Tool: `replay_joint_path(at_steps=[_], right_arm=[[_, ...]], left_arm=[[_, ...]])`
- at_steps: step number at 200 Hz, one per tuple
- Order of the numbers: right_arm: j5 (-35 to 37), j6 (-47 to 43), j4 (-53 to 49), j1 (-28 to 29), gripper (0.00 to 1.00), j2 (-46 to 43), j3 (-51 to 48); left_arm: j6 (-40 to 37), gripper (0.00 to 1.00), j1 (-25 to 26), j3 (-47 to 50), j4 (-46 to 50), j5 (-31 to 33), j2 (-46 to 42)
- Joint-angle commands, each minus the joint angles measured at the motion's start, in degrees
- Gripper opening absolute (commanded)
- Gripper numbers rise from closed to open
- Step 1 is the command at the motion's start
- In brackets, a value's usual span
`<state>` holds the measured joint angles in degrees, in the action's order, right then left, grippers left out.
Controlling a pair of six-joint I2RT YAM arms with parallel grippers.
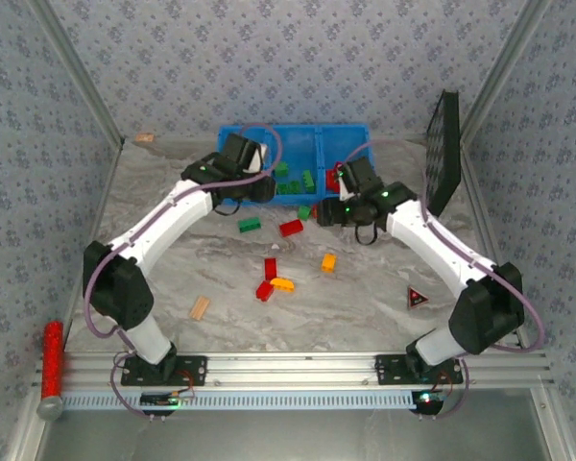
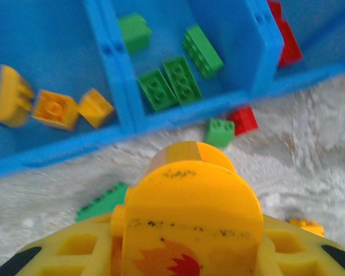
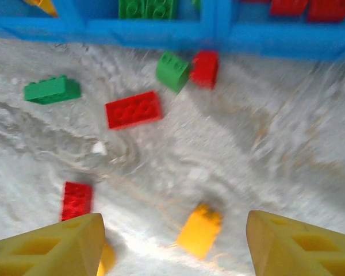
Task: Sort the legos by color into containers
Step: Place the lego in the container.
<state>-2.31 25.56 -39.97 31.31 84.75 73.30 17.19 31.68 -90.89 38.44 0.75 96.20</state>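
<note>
Cylinder: red and glittery, by the near left corner of the table, outside the left arm's base.
Wooden block: tan, on the table left of centre, toward the near edge.
Triangle piece: small and dark with a red triangle, toward the near right, beside the right arm.
Mid-table legos: a near red brick touches a curved orange-yellow piece. A second red brick sits just beyond them, and an orange-yellow brick lies apart to the right.
Farther legos: a green brick and a flat red brick lie near each other but apart. A green cube touches a small red brick, just short of the front wall of the bin.
Right gripper: over the table right of centre, jaws spread wide with nothing held. The orange-yellow brick lies on the table under the gap.
Left gripper: close to the bin's front wall, closed on a rounded orange-yellow lego with a flame print.
Bin: bright blue, along the middle of the far edge.
Left compartment: three orange-yellow bricks.
Middle compartment: green bricks.
Right compartment: red bricks.
Grid panel: black, at the far right corner, right of the bin.
</note>
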Motion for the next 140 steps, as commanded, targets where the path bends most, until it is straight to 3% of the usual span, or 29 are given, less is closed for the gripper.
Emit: replay_joint_path(at_steps=[1, 44, 75, 140], right_arm=[[2.5, 18.69, -0.79, 5.0, 0.67, -1.66, -4.35], [5.45, 34.69, -2.21, 15.9, 0.68, 0.93, -2.7], [5.77, 43.01, 0.29, 21.51, 0.69, 3.34, -3.19], [5.85, 50.31, 1.25, 29.06, 0.74, 14.99, 3.7]], left_arm=[[0.26, 0.23, -2.82, -5.08, 2.61, 2.22, 3.31], [0.05, 0.22, -7.86, -13.92, 2.78, 0.84, 14.81], [-2.5, 0.21, -8.71, -27.39, 11.13, 4.15, 26.41], [-0.85, 0.22, -12.95, -30.97, 7.58, -1.89, 37.11]])
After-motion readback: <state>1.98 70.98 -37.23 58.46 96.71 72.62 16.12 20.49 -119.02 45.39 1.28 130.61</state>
